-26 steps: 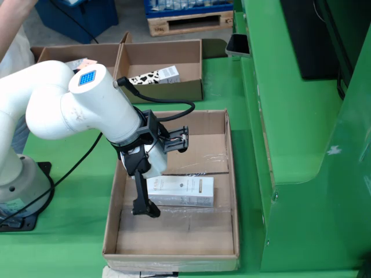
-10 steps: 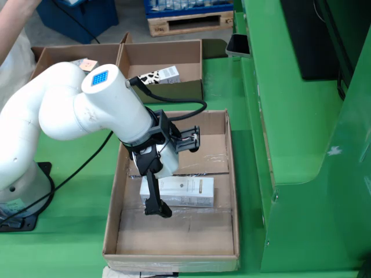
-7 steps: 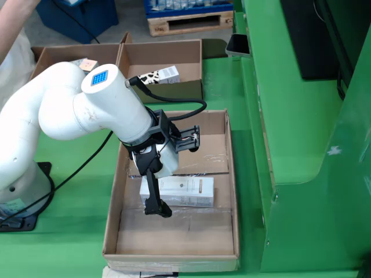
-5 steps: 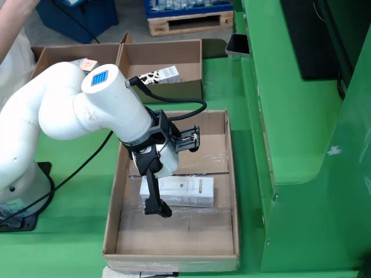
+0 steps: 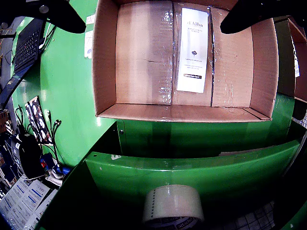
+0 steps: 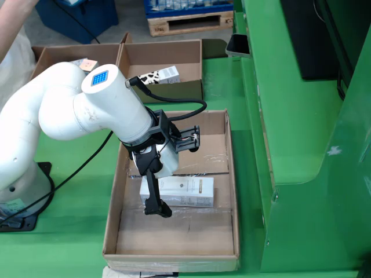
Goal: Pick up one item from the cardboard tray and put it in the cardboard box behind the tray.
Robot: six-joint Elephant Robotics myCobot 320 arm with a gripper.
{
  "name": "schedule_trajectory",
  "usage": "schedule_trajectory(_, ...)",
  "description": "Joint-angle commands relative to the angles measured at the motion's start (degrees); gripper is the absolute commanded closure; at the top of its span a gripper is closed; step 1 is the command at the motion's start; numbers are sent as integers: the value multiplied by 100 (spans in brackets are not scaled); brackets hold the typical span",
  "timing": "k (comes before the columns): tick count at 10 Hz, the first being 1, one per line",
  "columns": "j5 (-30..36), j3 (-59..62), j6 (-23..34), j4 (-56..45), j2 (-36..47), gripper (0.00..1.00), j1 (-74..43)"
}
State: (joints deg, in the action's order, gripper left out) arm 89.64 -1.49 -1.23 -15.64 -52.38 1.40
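Compared w/ the picture 2.6 s ago, the arm [image 6: 87, 110] has shifted to the right over the tray [image 6: 229, 191]; vs. the pictures of the last second there is no visible change, it stays in the same pose. The white carton [image 6: 184, 191] lies in the same place as before, flat on the tray floor, about mid-tray, long side across in the fixed view.

The jaws are spread wide: in the wrist view the two dark fingers [image 5: 249, 17] show at the top corners, well apart, w/ the carton [image 5: 194, 50] between them and nothing gripped. In the fixed view one finger tip is down at the near long edge of the carton; touching or not, I cannot tell.

Around: behind the tray stands the cardboard box [image 6: 194, 90], its wall near the far edge of the tray, w/ a cow-pattern carton [image 6: 155, 76] inside. A second box [image 6: 58, 55] stands left of it. A black cable [image 6: 75, 168] runs from the arm over the tabletop [image 6: 75, 202]. A tape roll [image 5: 173, 207] shows at the bottom of the wrist view, on the green frame.

Room: the tray floor is bare in front of and behind the carton. The right wall of the tray is close to the green frame [image 6: 290, 145] in the fixed view.
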Motion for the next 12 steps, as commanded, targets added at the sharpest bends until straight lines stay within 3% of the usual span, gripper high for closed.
schedule_trajectory(1, -26, -462, -75, 176, 524, 0, 52)
schedule_trajectory(4, -64, -759, -156, 304, 674, 0, 167)
schedule_trajectory(7, -125, -1784, -327, 770, 1209, 0, 403)
schedule_trajectory(12, -196, -2119, -526, 913, 1387, 0, 693)
